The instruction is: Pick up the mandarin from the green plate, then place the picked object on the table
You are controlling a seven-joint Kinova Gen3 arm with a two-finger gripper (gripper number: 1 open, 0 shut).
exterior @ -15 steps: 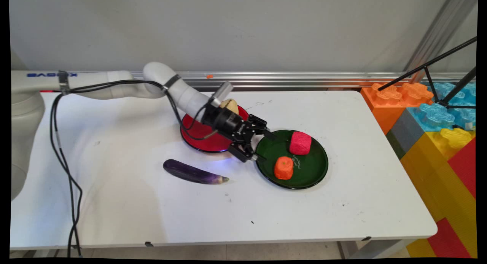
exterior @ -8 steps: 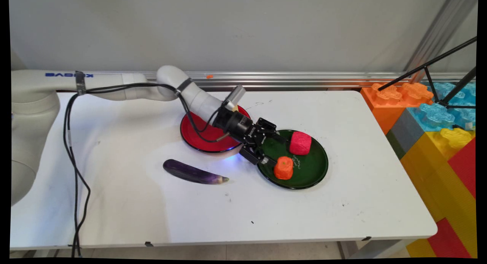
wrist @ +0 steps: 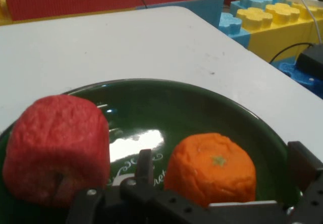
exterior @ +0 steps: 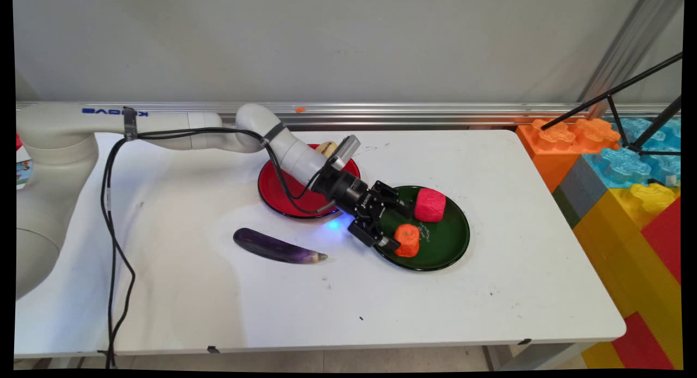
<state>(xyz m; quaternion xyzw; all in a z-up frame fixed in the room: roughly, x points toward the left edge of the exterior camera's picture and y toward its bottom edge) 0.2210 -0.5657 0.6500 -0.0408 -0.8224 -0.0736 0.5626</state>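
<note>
The gripper [exterior: 396,224] hangs low over the left rim of the green plate [exterior: 446,252], right of frame centre in the main view. Its jaws are spread, one on each side of the orange toy fruit [exterior: 407,239], which sits on the plate's lower left part. In the hand view the fruit [wrist: 211,167] lies between the two fingers [wrist: 145,166]; whether they touch it cannot be told. The red toy fruit [exterior: 429,205] stands just beside it, upper right, on the same plate. A red plate [exterior: 277,190] lies left of the gripper, under the arm, with a beige item [exterior: 327,147] at its far edge. A purple eggplant [exterior: 277,247] lies on the worktop [exterior: 490,312], lower left of the gripper. Large toy bricks [exterior: 626,171] fill the right edge.
</note>
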